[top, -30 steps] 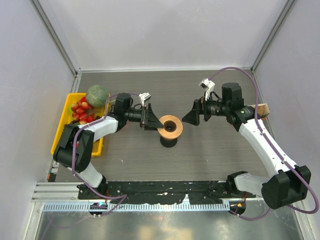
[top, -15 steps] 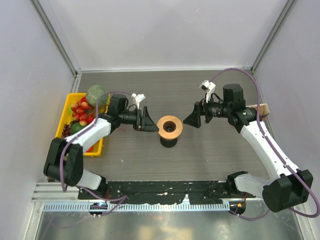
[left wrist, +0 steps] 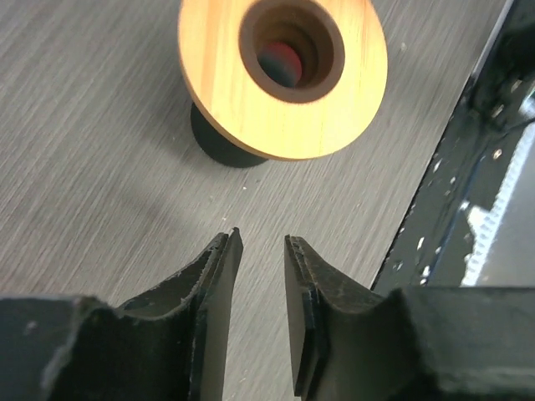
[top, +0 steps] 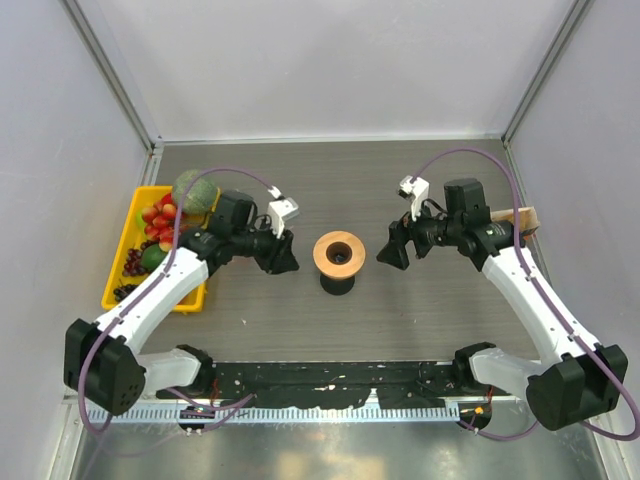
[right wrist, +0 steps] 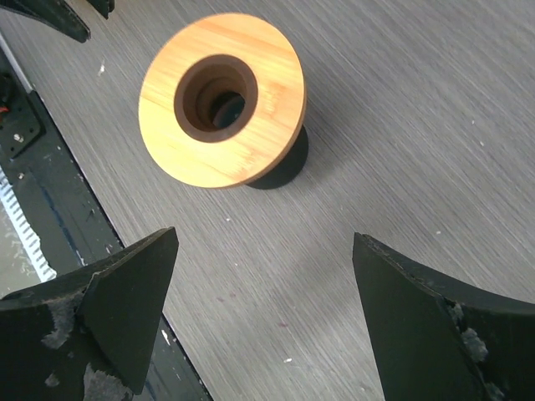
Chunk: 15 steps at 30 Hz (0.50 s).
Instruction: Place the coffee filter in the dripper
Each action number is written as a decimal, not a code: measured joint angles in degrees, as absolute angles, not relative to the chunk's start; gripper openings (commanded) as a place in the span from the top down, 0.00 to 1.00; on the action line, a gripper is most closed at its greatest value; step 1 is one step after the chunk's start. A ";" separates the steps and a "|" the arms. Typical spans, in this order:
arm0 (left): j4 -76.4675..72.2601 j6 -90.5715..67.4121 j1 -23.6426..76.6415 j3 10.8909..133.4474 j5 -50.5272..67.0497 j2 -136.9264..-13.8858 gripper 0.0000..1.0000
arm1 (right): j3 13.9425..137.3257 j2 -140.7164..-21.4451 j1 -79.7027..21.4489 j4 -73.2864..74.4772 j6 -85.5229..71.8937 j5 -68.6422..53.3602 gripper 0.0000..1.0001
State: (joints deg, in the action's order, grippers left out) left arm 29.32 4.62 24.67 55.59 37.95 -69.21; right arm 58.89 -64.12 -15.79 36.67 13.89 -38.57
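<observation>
Left pincer (top: 286, 262) has pulled back left, away from the dripper (top: 324, 254); a second ago it sat right at the rim, now there is bare tabletop (top: 420, 310) between them. Its arm has swung nearer too, with the elbow lower left. Right pincer (top: 385, 248) has barely shifted.

Near edge: black rail (top: 330, 378) with both arm bases on it.

Mid tabletop: the dripper sits centre, upright on a black cup (top: 338, 284). It has a wide orange-brown rim and a dark hole. No filter shows inside it in either wrist view (left wrist: 284, 109) (right wrist: 276, 92); only dark and a bit of red show down the hole from the left wrist.

Left pincer is just left of the dripper and points at it. From its wrist (left wrist: 259, 242) the jaws stand narrow, a thin gap with nothing in it.

Right pincer is just right of the dripper and faces it. From its wrist (right wrist: 266, 242) the jaws are wide apart and empty, with the dripper ahead between the tips and not touched.

Left side: yellow bin (top: 118, 262) with red fruit (top: 160, 215) and a green melon (top: 195, 187) at its far end. The left arm crosses over part of it.

Far right: coffee filter (top: 522, 216), a tan-brown piece at the right edge of the tabletop. It lies just behind the right arm, partly hidden by it and well apart from the dripper; its shape is hard to make out.
</observation>
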 measured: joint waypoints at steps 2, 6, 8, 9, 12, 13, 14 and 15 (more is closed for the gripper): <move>30.89 7.31 27.51 55.61 34.87 -70.11 0.67 | 58.37 -64.31 -15.79 36.88 14.46 -38.00 0.10; 31.81 9.72 31.53 55.81 31.05 -72.69 0.67 | 58.04 -65.14 -15.79 37.34 14.94 -37.12 0.10; 32.03 10.04 32.47 56.51 30.06 -74.17 0.67 | 57.82 -65.30 -15.79 37.39 14.96 -36.97 0.11; 32.03 10.11 32.62 56.88 29.71 -74.72 0.67 | 57.63 -65.30 -15.79 37.34 14.96 -36.93 0.11; 32.01 10.22 32.91 58.54 29.10 -76.38 0.67 | 56.95 -65.30 -15.79 37.36 14.96 -36.88 0.11; 32.01 10.20 33.01 59.22 29.08 -76.88 0.66 | 56.80 -65.30 -15.79 37.41 14.96 -36.91 0.11; 31.97 10.17 33.10 59.81 29.08 -77.32 0.67 | 56.66 -65.30 -15.79 37.39 14.96 -36.91 0.11; 31.94 10.11 33.28 60.42 29.10 -77.82 0.67 | 56.64 -65.30 -15.79 37.41 14.96 -36.91 0.11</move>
